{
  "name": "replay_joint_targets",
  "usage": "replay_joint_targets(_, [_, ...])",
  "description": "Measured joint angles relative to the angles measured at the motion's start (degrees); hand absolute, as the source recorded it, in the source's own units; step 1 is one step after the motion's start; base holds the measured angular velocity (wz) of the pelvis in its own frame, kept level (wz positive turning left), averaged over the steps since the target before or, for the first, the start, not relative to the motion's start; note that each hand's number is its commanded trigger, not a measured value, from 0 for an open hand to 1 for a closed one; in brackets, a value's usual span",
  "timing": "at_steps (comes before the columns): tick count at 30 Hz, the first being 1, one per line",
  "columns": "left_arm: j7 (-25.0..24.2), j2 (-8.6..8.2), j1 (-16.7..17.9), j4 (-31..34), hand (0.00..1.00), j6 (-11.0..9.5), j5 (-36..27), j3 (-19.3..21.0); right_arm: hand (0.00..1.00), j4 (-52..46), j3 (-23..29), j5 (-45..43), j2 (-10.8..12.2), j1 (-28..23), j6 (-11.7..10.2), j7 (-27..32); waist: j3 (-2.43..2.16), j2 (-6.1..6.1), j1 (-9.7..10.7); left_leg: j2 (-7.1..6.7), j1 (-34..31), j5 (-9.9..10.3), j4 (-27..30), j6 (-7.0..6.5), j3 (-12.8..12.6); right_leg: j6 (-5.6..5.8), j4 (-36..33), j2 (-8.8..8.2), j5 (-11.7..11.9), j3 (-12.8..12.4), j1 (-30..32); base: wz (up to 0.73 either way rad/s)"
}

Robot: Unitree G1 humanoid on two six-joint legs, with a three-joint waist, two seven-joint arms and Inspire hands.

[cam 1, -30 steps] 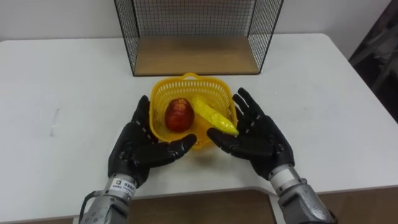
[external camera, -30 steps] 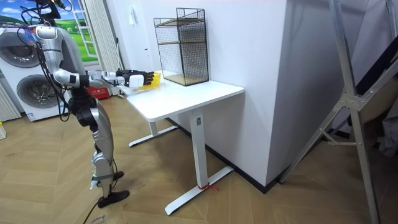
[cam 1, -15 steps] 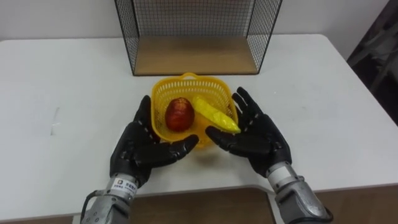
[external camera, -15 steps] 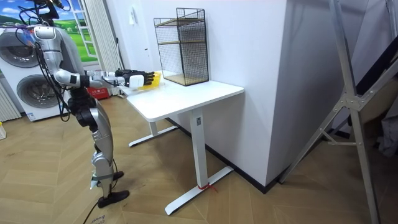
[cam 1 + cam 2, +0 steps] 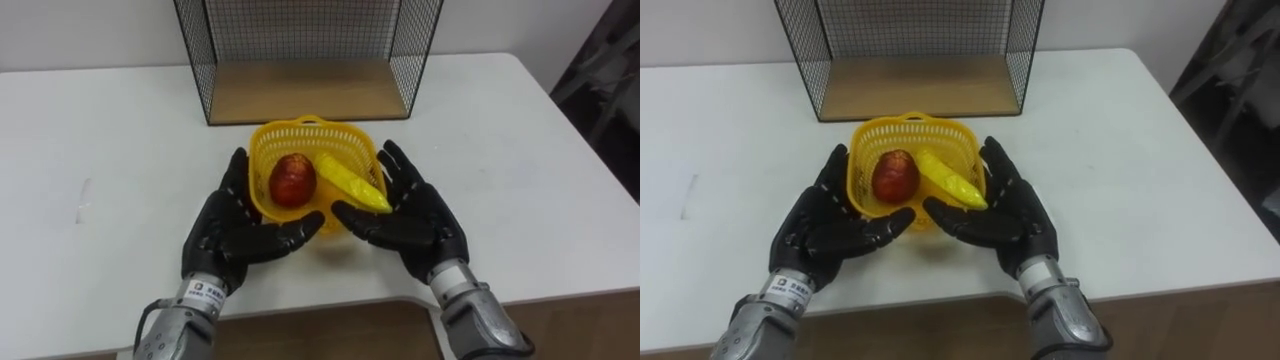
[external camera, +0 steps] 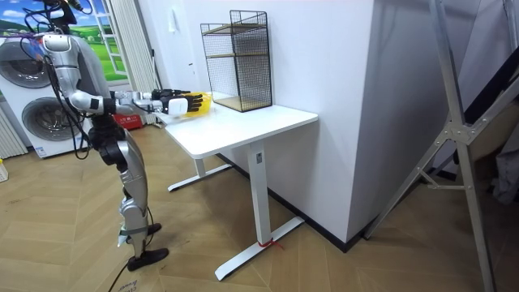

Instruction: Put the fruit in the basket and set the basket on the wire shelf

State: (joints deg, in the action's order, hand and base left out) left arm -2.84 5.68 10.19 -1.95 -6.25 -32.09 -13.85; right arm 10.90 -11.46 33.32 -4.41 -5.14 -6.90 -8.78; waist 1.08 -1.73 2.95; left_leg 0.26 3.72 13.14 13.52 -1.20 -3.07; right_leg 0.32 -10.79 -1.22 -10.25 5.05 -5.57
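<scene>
Eye views: yellow basket [image 5: 262, 150] mid-bench [image 5: 100, 150], just before wire shelf [image 5: 305, 90]. Red apple [image 5: 292, 181] and yellow banana [image 5: 350, 183] lie inside. Left hand [image 5: 228, 235] and right hand [image 5: 415, 222] flank basket, fingers straight against its sides, thumbs turned inward. Room view: robot upright at bench edge, arms outstretched; shelf's upper tier visible.

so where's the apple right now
Left eye view, centre: the apple lies in the yellow basket, left of the banana, near the wire shelf.

Yellow basket [image 5: 310, 158], red apple [image 5: 292, 181], black wire shelf [image 5: 305, 55].
</scene>
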Motion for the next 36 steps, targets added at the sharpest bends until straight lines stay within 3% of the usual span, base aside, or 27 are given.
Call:
replay_joint_targets(13, [2.2, -0.54, -4.8, 0.8, 0.00, -0.1, -0.1, -0.4, 0.00, -2.7, -0.3, -0.2, -0.1, 3.2, -0.1, 4.2, -0.17, 0.36, -0.1, 0.09, -1.2, 0.0, 0.2, 0.01, -0.2, -0.05, -0.3, 0.13, 0.1, -0.4, 1.7, 0.00])
replay_joint_targets(19, [3.6, -0.84, -5.2, 4.9, 0.00, -0.7, -0.3, -0.5, 0.00, -8.2, -0.4, 0.0, -0.3, 3.7, -1.8, 5.0, -0.37, 0.71, 0.0, 0.10, 0.2, 0.0, 0.1, 0.01, -0.1, -0.05, 0.2, 0.14, 0.1, -0.4, 0.2, 0.00])
replay_joint_targets(36, [4.3, -1.57, -5.4, 5.5, 0.00, -1.4, -2.0, -0.5, 0.00, -8.2, -0.3, -0.1, -0.2, 3.7, -2.1, 5.0, -0.44, 0.63, -0.1, 0.18, 1.0, 0.0, 0.2, 0.03, 0.0, -0.06, -0.9, 0.17, 0.1, -0.3, -0.3, 0.00])
